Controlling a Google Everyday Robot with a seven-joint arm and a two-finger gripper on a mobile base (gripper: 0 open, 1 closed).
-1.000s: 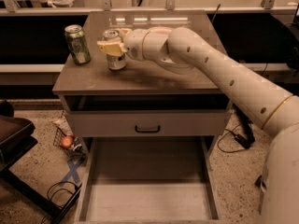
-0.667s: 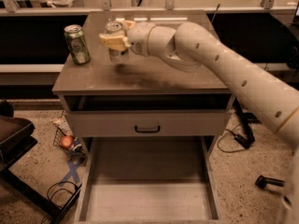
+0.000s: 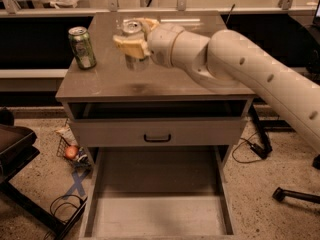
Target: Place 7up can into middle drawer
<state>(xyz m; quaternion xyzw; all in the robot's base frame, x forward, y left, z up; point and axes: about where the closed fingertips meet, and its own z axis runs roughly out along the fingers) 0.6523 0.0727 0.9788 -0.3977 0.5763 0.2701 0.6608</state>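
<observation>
Pincer (image 3: 135, 34) is over the rear middle of the bench (image 3: 200, 84), pinching the silvery can (image 3: 131, 27). One tan finger (image 3: 128, 43) crosses the can's near side. The other shows behind the shiny top.
- Can is upright and clear of the bench top, with a dark shadow (image 3: 138, 88) on the surface below it. Its body is silvery. No lettering legible on it.
- White arm (image 3: 260, 79) enters from the right.
- Darker green can (image 3: 82, 47) stands upright at the bench's left side, well apart from the held can. Its label shows pale markings, brand not readable.
- Middle drawer (image 3: 159, 215) is pulled out wide, low at the front, with a bare pale floor. It sits below the grey drawer front (image 3: 115, 133) with the dark handle (image 3: 157, 138).
- Floor, left: a wire basket (image 3: 64, 145) holding a round orange object (image 3: 71, 151).
</observation>
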